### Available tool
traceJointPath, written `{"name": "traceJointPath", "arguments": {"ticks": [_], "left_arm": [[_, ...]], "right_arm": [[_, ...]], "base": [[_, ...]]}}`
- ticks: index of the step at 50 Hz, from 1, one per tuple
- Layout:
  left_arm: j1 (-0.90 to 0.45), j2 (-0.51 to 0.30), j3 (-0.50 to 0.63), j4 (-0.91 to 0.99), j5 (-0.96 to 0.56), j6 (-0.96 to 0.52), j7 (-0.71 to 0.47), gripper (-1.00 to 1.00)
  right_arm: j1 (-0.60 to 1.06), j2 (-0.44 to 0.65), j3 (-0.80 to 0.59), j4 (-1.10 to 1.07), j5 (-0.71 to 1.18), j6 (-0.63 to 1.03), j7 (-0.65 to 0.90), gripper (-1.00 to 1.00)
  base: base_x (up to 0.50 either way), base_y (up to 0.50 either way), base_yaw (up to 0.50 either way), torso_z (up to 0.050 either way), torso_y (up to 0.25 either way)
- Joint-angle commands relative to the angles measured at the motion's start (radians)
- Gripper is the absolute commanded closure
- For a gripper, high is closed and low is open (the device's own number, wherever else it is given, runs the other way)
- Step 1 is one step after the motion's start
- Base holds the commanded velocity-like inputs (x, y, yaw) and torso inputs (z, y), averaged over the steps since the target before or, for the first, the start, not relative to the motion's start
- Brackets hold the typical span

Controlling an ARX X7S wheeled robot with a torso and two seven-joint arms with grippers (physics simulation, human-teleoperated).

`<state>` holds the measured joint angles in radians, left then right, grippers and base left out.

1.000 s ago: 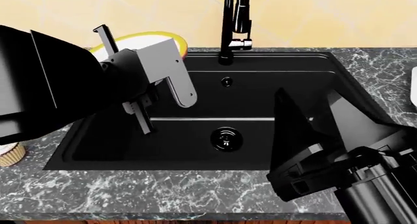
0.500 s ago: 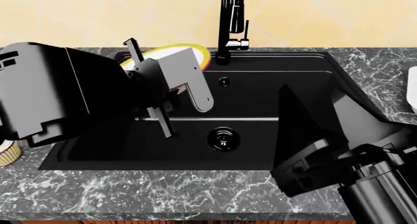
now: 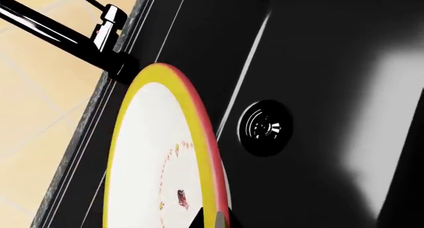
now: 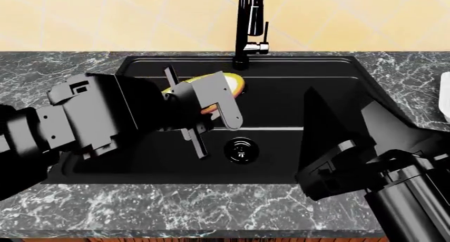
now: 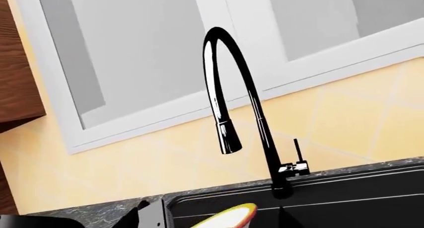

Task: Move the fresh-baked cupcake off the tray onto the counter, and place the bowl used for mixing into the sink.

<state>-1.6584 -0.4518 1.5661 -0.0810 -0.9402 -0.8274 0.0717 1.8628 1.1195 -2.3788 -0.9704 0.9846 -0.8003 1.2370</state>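
My left gripper [image 4: 211, 115] is shut on the rim of the bowl [image 4: 233, 84] and holds it tilted on edge above the black sink [image 4: 309, 78], near the back wall. In the left wrist view the bowl [image 3: 156, 153] shows white inside with a yellow rim edged orange. My left gripper [image 3: 210, 220] pinches that rim, with the drain [image 3: 265, 127] beyond it. The right wrist view catches the bowl [image 5: 229, 217] below the faucet [image 5: 225, 89]. My right gripper [image 4: 320, 131] hovers over the sink's right side, its jaws unreadable. The cupcake is out of view. A sliver of the white tray [image 4: 446, 97] shows at the right edge.
The tall black faucet [image 4: 250, 26] stands at the back of the sink, just right of the bowl. Dark marble counter [image 4: 176, 205] runs round the basin. The round drain [image 4: 241, 148] lies mid-basin. My left arm [image 4: 77, 126] covers the sink's left part.
My left arm has carried the bowl rightward and downward, from above the sink's back-left corner to over the basin. The cupcake at the left edge has gone out of sight. The right arm barely moved.
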Motion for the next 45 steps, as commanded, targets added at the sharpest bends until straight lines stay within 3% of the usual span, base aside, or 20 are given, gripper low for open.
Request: {"name": "traceJointPath", "arguments": {"ticks": [1,18,35,45], "left_arm": [[0.028,0.022,0.014,-0.047,0.045,0.026,0.024,1.0],[0.09,0.067,0.014,-0.201,0.08,0.126,0.094,1.0],[0.156,0.196,0.005,-0.575,0.116,0.256,0.259,1.0],[0.205,0.237,0.023,-0.679,0.133,0.291,0.313,1.0]], "right_arm": [[-0.007,-0.001,0.005,0.022,0.03,-0.011,-0.017,-1.0],[-0.017,-0.007,0.02,0.046,0.054,-0.009,-0.027,-1.0],[-0.024,0.001,0.03,0.053,0.07,-0.005,-0.04,-1.0],[-0.024,0.009,0.038,0.054,0.083,-0.005,-0.049,-1.0]], "base": [[0.0,0.0,0.0,0.0,0.0],[0.0,0.0,0.0,0.0,0.001],[0.0,0.0,0.0,0.0,0.001],[0.0,0.0,0.0,0.0,0.0]]}}
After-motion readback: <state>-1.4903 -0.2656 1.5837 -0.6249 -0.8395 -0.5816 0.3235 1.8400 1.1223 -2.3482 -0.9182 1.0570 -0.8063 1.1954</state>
